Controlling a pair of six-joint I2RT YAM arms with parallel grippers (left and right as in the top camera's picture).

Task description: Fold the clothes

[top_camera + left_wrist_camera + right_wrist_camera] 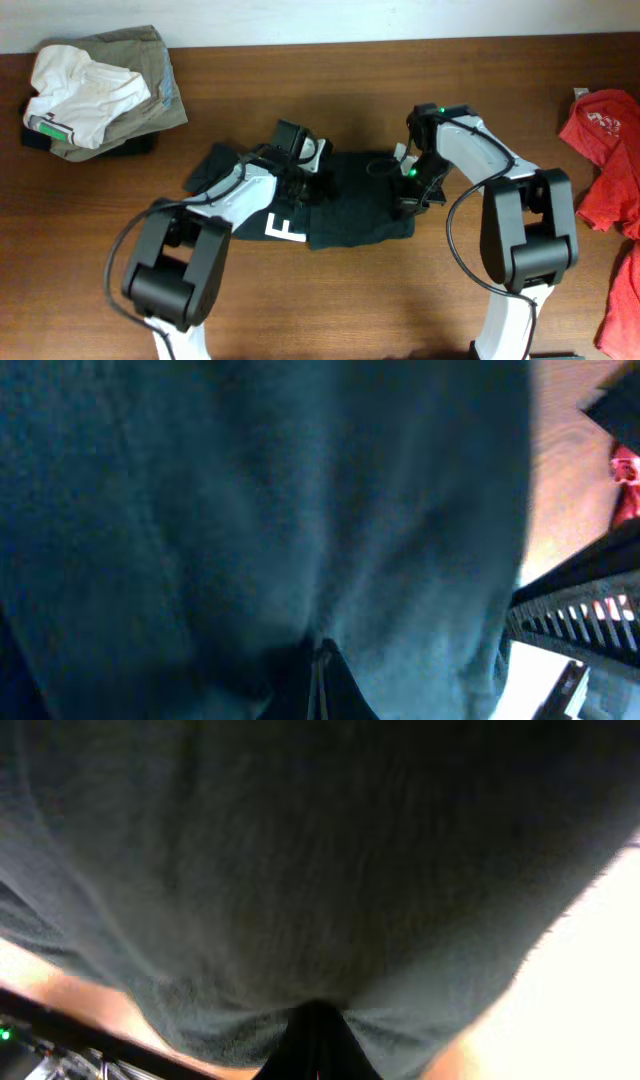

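The clothes, a black T-shirt (355,205), lie bunched and partly folded at the middle of the table, with a white letter (283,228) showing at the front. My left gripper (303,188) is shut on the shirt's upper left part. My right gripper (408,200) is shut on its right edge. In the left wrist view dark fabric (250,510) fills the frame, and the jaws (320,685) meet in a fold of it. The right wrist view shows the same: cloth (300,850) hangs over the closed jaws (318,1045), puckered where they pinch it.
A pile of khaki and white clothes (100,90) sits at the back left of the wooden table (380,300). A red garment (610,150) lies at the right edge, with more red cloth below it. Both arm bases stand at the front.
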